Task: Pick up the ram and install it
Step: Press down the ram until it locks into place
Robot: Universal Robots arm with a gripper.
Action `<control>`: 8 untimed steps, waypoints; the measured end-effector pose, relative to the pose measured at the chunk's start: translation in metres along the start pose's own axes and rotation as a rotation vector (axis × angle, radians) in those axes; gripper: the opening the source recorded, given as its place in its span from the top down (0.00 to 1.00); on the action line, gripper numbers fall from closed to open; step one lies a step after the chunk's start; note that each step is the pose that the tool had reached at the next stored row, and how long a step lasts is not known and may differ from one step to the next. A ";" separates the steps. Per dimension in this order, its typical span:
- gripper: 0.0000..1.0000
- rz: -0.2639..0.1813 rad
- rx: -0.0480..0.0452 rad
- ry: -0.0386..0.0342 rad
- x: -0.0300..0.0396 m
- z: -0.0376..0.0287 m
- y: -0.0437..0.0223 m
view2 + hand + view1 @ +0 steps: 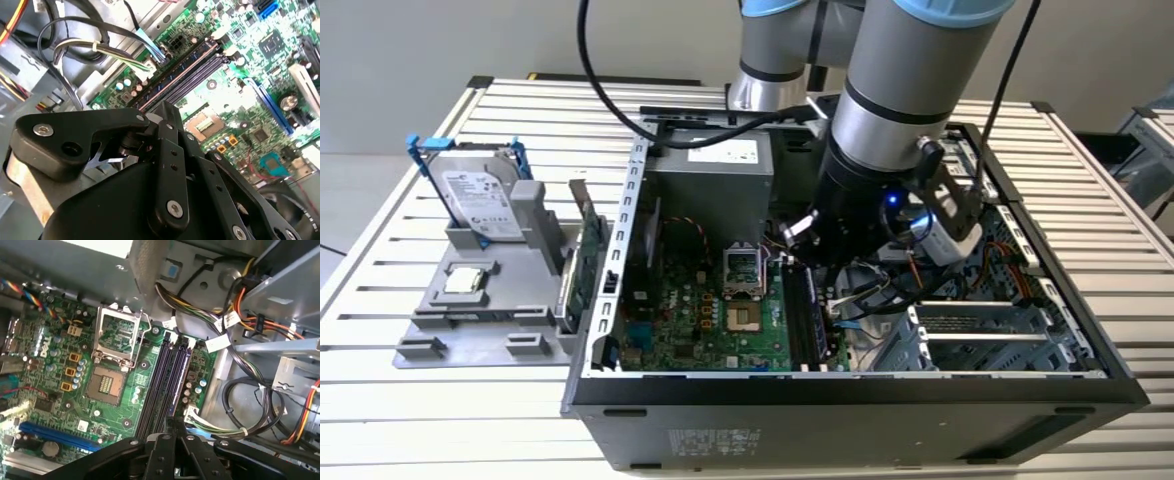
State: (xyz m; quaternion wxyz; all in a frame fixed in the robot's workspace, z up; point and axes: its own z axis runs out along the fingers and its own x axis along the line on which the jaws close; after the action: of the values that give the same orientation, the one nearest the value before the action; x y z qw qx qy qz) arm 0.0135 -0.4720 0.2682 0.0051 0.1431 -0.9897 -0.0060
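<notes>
The gripper [175,424] is hanging with its jaws drawn together just above the memory slots [167,382]. The ram [801,318] seems to be standing in one, so seating is underway, calling for straight downward pressure.

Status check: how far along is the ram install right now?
Done: the gripper is inside the open computer case, directly over the black memory slots beside the CPU socket. In hand: I cannot tell whether it holds the ram, or whether a stick already sits in a slot. Left: a seated ram is not confirmed from these views.
</notes>
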 end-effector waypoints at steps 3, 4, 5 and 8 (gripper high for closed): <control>1.00 -0.040 0.0003 0.0005 0.0000 0.0000 0.0000; 1.00 -0.055 0.0004 0.0007 0.0000 0.0001 0.0000; 1.00 -0.069 0.0005 0.0008 0.0000 0.0001 0.0001; 1.00 -0.108 0.0008 0.0014 0.0000 0.0001 0.0001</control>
State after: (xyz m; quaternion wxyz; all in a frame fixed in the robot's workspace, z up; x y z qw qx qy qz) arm 0.0135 -0.4719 0.2682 0.0054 0.1964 -0.9805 -0.0057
